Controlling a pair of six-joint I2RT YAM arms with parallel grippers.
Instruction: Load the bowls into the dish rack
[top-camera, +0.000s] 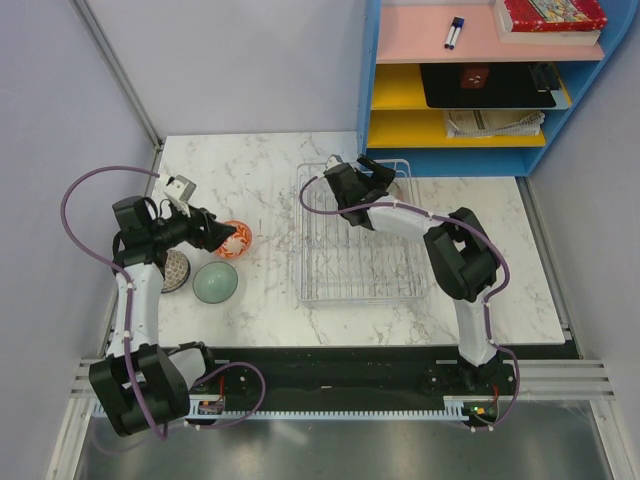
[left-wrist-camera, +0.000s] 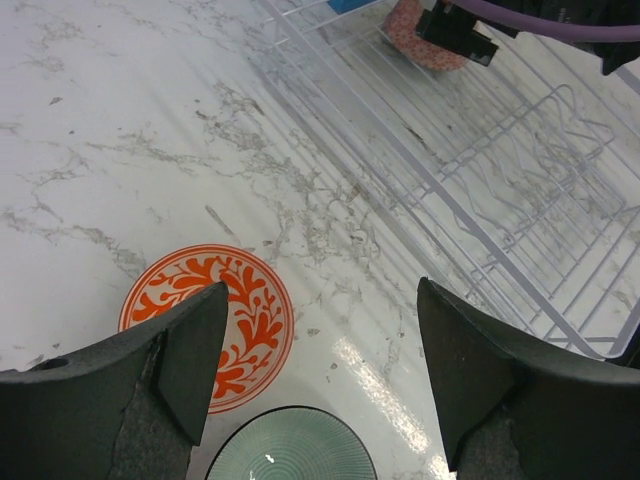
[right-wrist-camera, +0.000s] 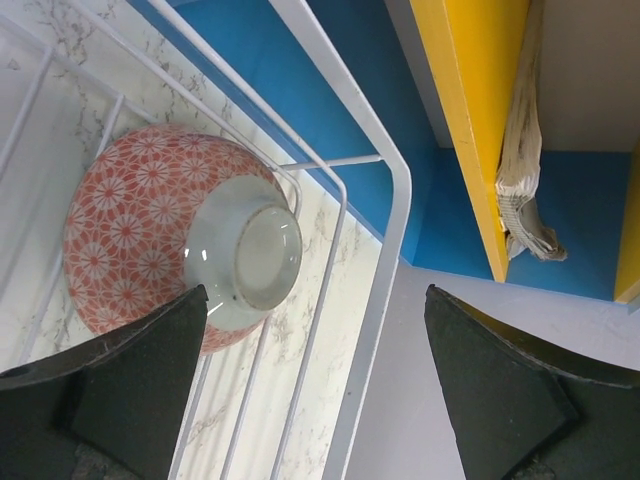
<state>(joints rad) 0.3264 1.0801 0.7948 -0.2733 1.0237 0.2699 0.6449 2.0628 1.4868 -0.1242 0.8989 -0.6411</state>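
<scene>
Step (judged): one bowl in rack, three on table (top-camera: 262, 165); pick of orange bowl in hand.
Green bowl (top-camera: 215, 282): nearest, on table, just beside orange bowl; untouched.
Brown-patterned bowl (top-camera: 176, 270): partly hidden under L arm.
Left gripper (left-wrist-camera: 320, 300): fingers spread wide, nothing held; hung over table, no contact seen.
Orange bowl (left-wrist-camera: 243, 312): on table, under one finger, not centred in gap.
Next move (judged): gap to be shifted over the bowl's wall, lowered, then closed; green bowl close by, could be nudged.
Dish rack (top-camera: 300, 232): R of bowls, well apart from them.
Right gripper (right-wrist-camera: 315, 300): spread, empty, at rack's far corner.
Red bowl (right-wrist-camera: 150, 215): rim-down in that corner, foot up; contact w/ fingers not seen.
Fifth bowl: not seen.
</scene>
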